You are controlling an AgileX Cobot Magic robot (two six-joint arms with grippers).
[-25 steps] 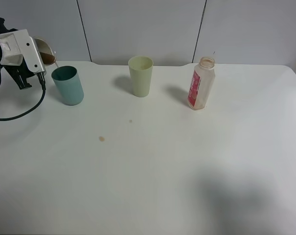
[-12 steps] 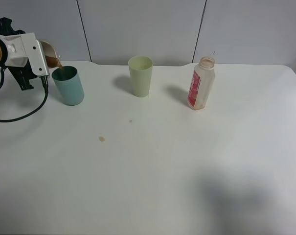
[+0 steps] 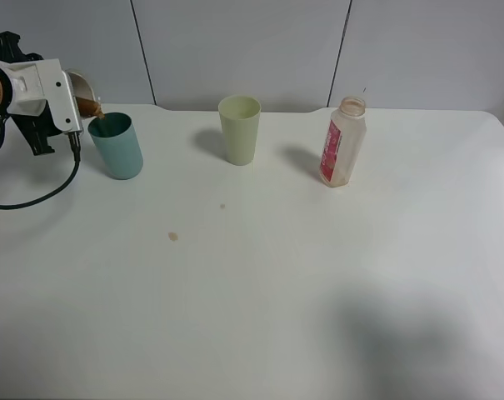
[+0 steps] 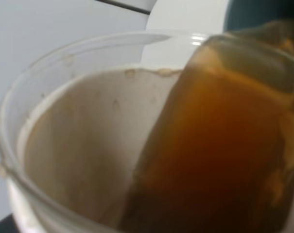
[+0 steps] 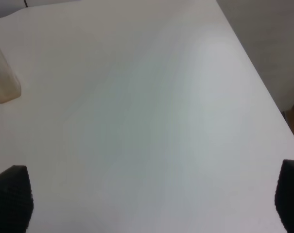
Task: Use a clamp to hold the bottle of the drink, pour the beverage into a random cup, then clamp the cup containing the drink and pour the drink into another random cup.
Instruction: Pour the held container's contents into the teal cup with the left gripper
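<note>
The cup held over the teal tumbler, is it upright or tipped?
Tipped. The cup leans mouth-first over the teal tumbler, and the brown drink runs up to its rim.

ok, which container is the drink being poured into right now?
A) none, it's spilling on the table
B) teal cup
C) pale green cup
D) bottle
B: the tilted cup has its lip over the teal cup, with brown drink running off it to that cup's rim.
</note>
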